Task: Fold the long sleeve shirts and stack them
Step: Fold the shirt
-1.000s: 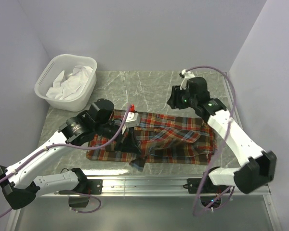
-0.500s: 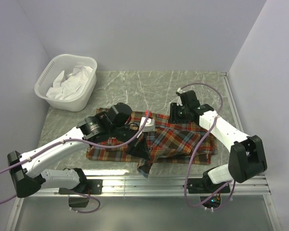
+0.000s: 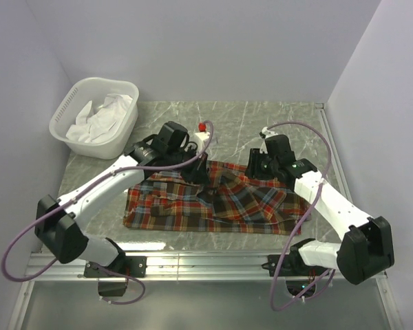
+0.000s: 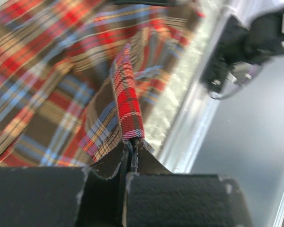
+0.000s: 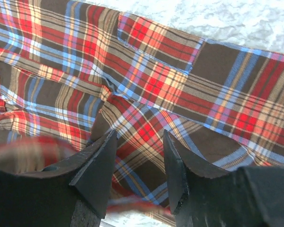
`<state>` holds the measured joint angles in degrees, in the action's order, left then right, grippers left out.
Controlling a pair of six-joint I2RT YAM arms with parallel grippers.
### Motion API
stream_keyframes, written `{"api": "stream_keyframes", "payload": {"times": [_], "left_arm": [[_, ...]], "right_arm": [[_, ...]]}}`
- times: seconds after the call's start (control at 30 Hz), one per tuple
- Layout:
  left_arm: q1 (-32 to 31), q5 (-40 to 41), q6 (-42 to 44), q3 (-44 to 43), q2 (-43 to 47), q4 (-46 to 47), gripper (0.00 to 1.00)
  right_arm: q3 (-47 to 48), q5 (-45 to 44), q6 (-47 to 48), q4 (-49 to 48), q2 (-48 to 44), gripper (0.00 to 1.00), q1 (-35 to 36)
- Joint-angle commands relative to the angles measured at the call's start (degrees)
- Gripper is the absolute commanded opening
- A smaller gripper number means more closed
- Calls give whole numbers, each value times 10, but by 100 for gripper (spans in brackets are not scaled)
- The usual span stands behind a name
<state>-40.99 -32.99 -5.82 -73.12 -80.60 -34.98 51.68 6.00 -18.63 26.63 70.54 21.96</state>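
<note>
One plaid shirt (image 3: pixel 168 210), spread w/ long axis L–R on table (image 3: pixel 227 117), directly under both pincers. Your left gripper (image 4: pixel 131 147): clamped on a raised fold, approx mid-shirt. Your right gripper (image 5: pixel 138 151): jaws apart, empty, just above cloth, rightward of that fold. Left arm has the fold, so it prob. carries it across; right is free to pin.

Robot lab test cell. Bare lavender walls (image 3: pixel 193 48) box in a marble-look tabletop (image 3: pixel 227 117). An aluminium extrusion rail (image 3: pixel 213 260) runs along its edge, nearward of the left gripper (image 4: pixel 131 144), with the arm bases (image 3: pixel 127 263) bolted to it and purple cables (image 3: pixel 296 124) hanging loose. A white plastic laundry basket (image 3: pixel 89 146) sits well left of that gripper, in the far corner.
</note>
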Motion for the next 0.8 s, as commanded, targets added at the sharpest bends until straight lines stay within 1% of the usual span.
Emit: {"api": "stream_keyframes", "payload": {"times": [0.0,0.13,0.23,0.37,0.5,0.77], "left_arm": [[29,20,-16,-26,-12,7,0],[68,45,-46,-19,-29,26,0],[108,63,-61,-21,-50,23,0],[140,94,-77,-17,-79,21,0],[163,133,-92,1,-95,28,1],[210,156,-134,45,-107,33,0]], "right_arm": [[-15,-26,-4,-13,-30,51,-2],[-27,-35,-1,-12,-52,51,-2],[-38,-39,1,-13,-67,51,-2],[-46,-44,-5,-11,-82,51,-2],[-56,-49,-14,-16,-102,51,-2],[-55,-43,-8,-10,-96,51,-2]]}}
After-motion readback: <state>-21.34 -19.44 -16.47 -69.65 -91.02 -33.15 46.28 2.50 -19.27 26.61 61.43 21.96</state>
